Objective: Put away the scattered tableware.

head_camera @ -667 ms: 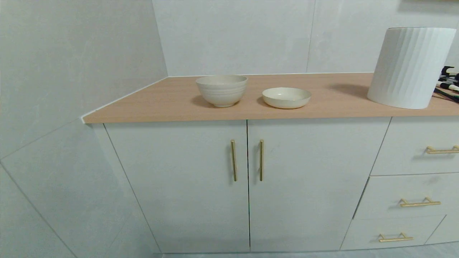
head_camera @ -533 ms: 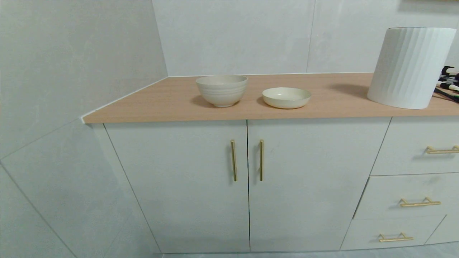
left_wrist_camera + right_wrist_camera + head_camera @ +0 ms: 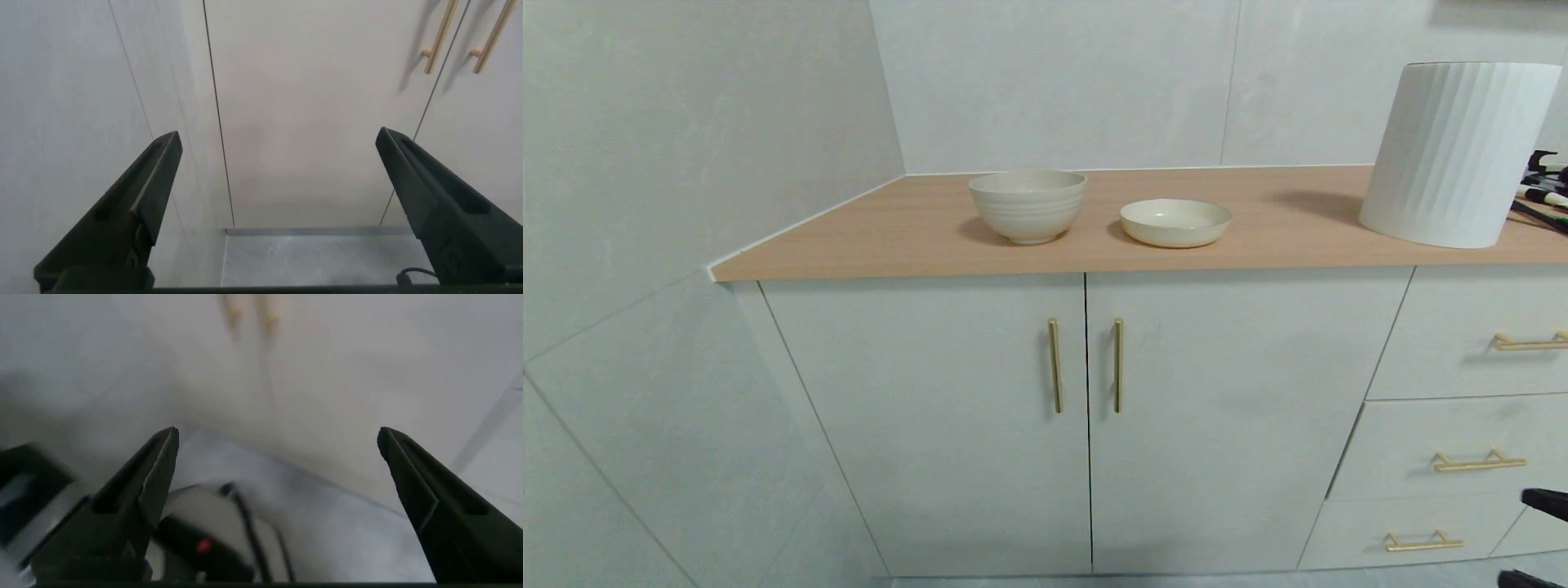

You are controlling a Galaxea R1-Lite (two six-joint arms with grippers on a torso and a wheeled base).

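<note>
Seen from the head, the ribbed bowl [image 3: 1028,204] and the shallow dish [image 3: 1175,222] sit side by side, not touching, on the wooden countertop [image 3: 890,237] above the closed double doors [image 3: 931,425]. The left wrist view faces the lower left door, with the gold handles [image 3: 439,37] in sight. The left gripper [image 3: 278,135] hangs low there, fingers spread and empty. The right gripper [image 3: 275,434], likewise spread and empty, tilts toward the floor before the cabinet

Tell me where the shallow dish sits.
In the head view the shallow dish sits on the wooden countertop, just right of the deeper ribbed bowl, above the right cabinet door.
</note>
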